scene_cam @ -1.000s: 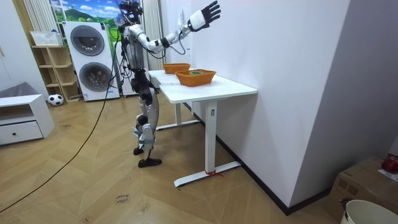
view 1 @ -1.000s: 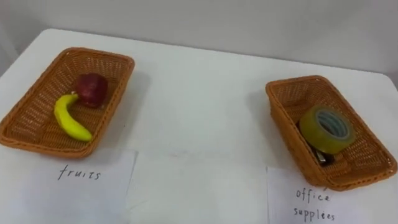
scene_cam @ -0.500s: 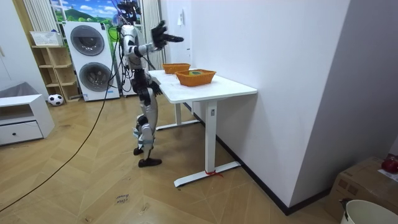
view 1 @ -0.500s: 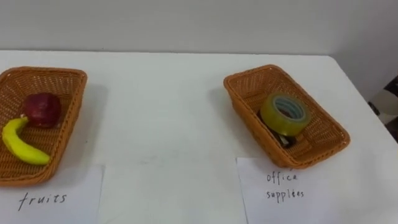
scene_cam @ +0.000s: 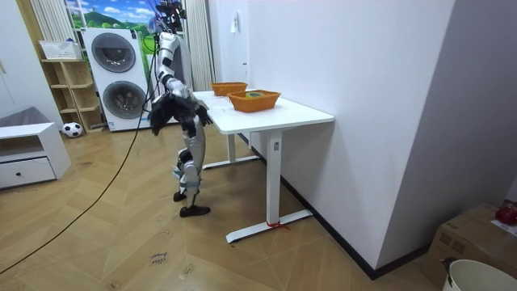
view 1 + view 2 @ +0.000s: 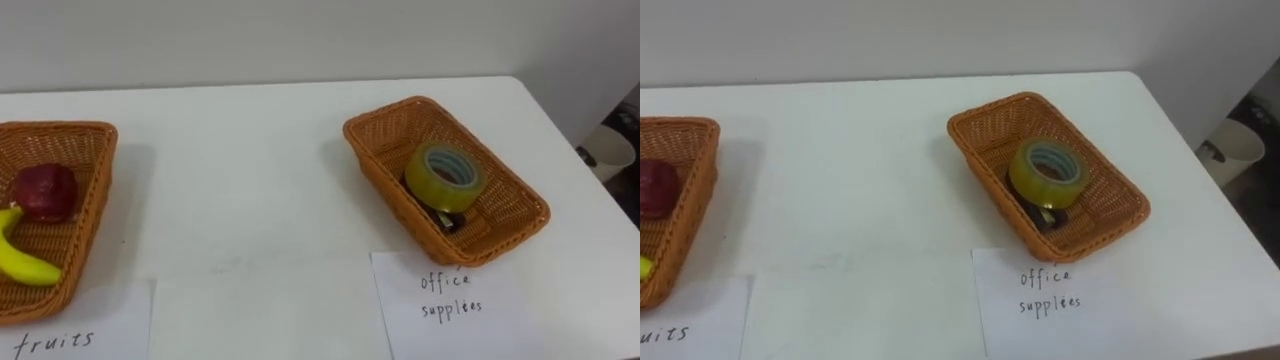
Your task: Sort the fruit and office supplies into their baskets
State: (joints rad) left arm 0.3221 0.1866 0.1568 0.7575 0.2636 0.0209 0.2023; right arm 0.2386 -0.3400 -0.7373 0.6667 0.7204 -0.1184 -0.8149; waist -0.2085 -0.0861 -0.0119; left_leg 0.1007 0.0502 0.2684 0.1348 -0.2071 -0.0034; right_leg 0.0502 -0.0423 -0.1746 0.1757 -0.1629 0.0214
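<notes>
Standing at the long side of the white bench point(image 6: 230, 190), the robot faces two wicker baskets, and every place below is given from the supplies basket point(image 6: 520, 215). That basket sits toward the bench's right end, angled, with its long side running away from the robot. Inside it a roll of yellowish tape point(image 6: 445, 175) leans tilted against a small dark object point(image 6: 443, 216), which lies on the basket floor at the near side of the roll; what the dark object is cannot be made out. Just in front of the supplies basket, a white paper label point(image 6: 450, 300) lies flat with handwriting on it. Well apart to its left, across bare bench top, the fruit basket point(image 6: 60, 127) holds a dark red apple point(image 6: 42, 192) and a yellow banana point(image 6: 25, 262), the banana nearer the robot and touching the apple. A second handwritten label point(image 6: 70, 320) lies in front of the fruit basket. Beyond the bench edge, to the right of the supplies basket, a white bin point(image 6: 610, 150) stands on the floor. In the room view the right hand point(image 5: 161, 113) is by the robot's hip, far from the supplies basket; how that hand is held cannot be told.
</notes>
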